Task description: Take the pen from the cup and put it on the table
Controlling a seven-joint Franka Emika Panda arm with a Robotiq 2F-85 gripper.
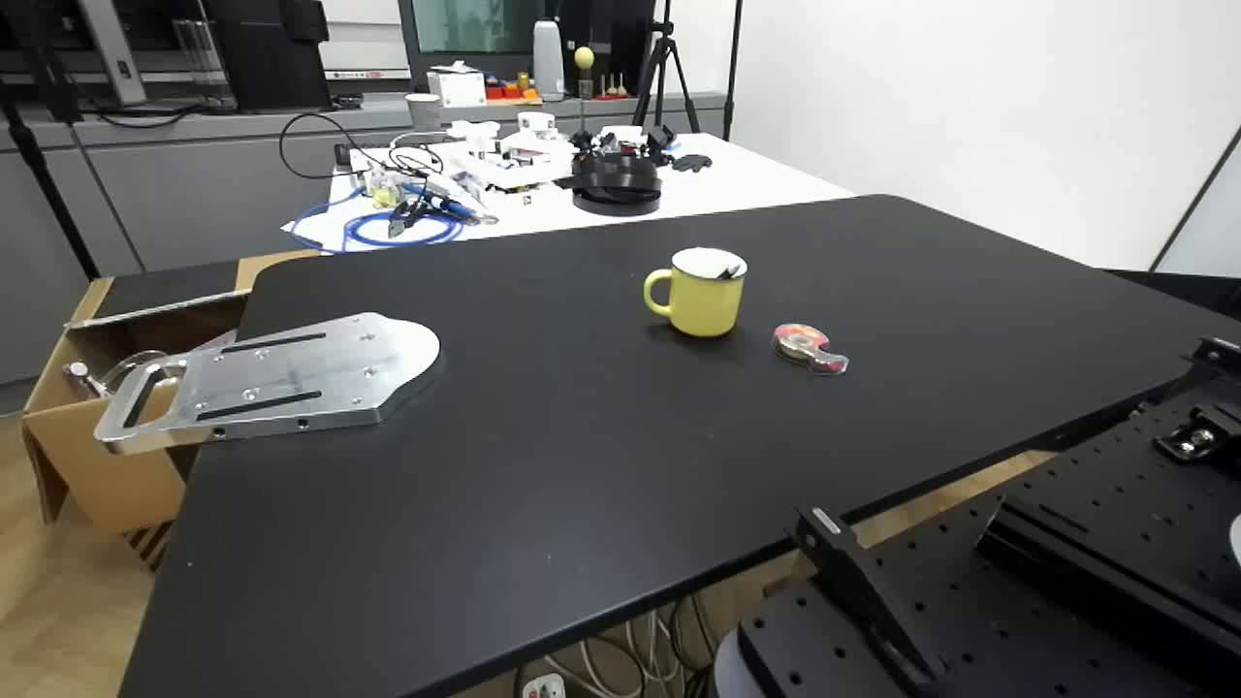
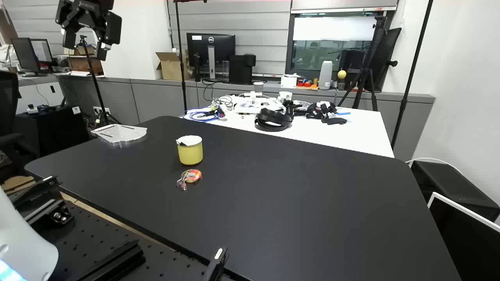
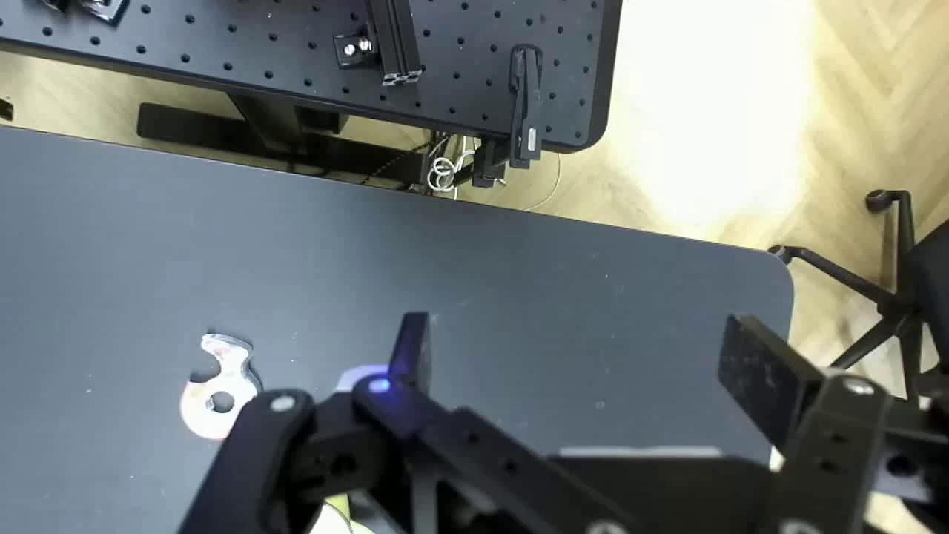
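Slim dark pen (image 1: 728, 273) in smooth round cup (image 1: 704, 304) on matte table (image 1: 582, 485)

Wrist view downward, exterior views across table (image 1: 582, 485)

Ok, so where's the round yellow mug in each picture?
In an exterior view: round yellow mug just above and right of centre.
In an exterior view: mug left of centre, about halfway down.
Wrist view: bit of mug, bottom edge, left of centre.
Landmark in all three: small red-and-clear plastic tape dispenser.
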